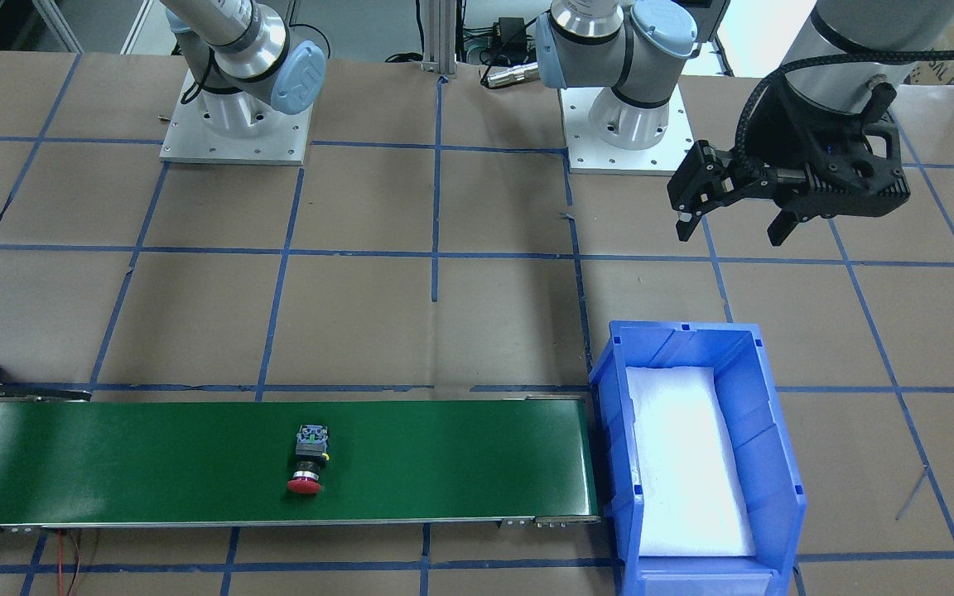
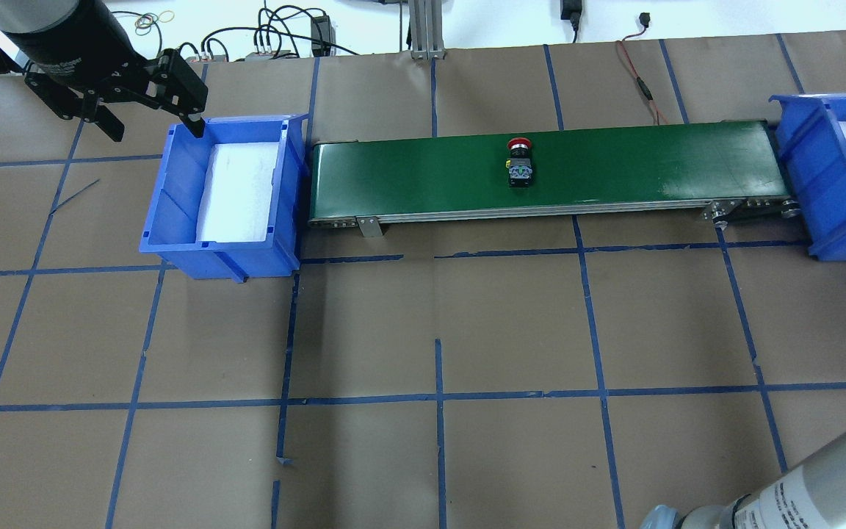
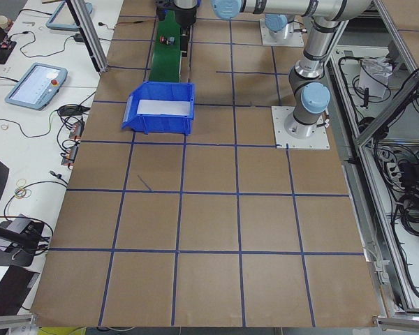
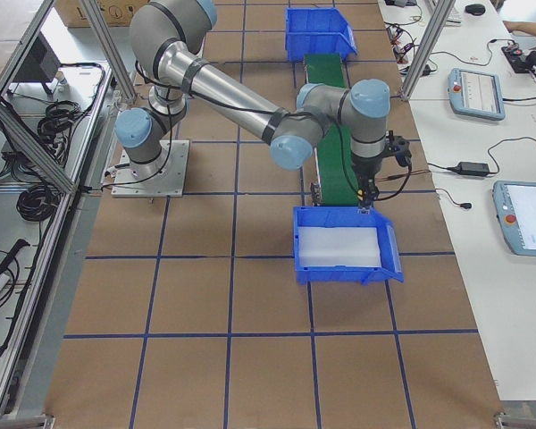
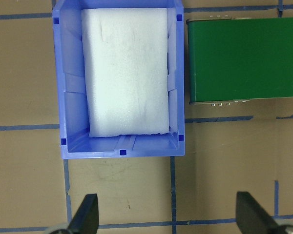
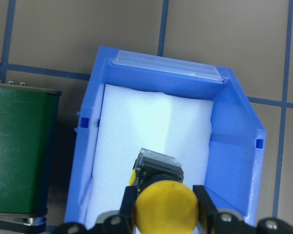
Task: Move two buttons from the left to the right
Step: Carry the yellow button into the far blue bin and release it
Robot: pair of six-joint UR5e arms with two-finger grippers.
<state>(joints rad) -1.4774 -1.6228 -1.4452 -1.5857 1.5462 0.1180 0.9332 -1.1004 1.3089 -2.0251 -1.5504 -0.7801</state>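
Observation:
The red-capped button [image 1: 308,465] lies on its side near the middle of the green conveyor belt [image 1: 460,459], also in the overhead view [image 2: 519,161]. My right gripper [image 6: 165,202] is shut on the yellow-capped button [image 6: 166,212] and holds it above the white foam of the right blue bin [image 6: 239,146]. The side view shows this gripper [image 4: 364,195] just over that bin's far rim. My left gripper [image 1: 729,232] is open and empty, hanging above the table beside the left blue bin [image 1: 609,389]. Its fingers [image 5: 85,214] show spread wide in the left wrist view.
The left bin [image 2: 166,191] holds only a white foam pad [image 2: 236,191] and stands against the belt's left end. The right bin [image 2: 797,147] stands at the belt's other end. Brown paper with blue tape lines covers the table [image 2: 438,308]. Cables lie beyond the far edge.

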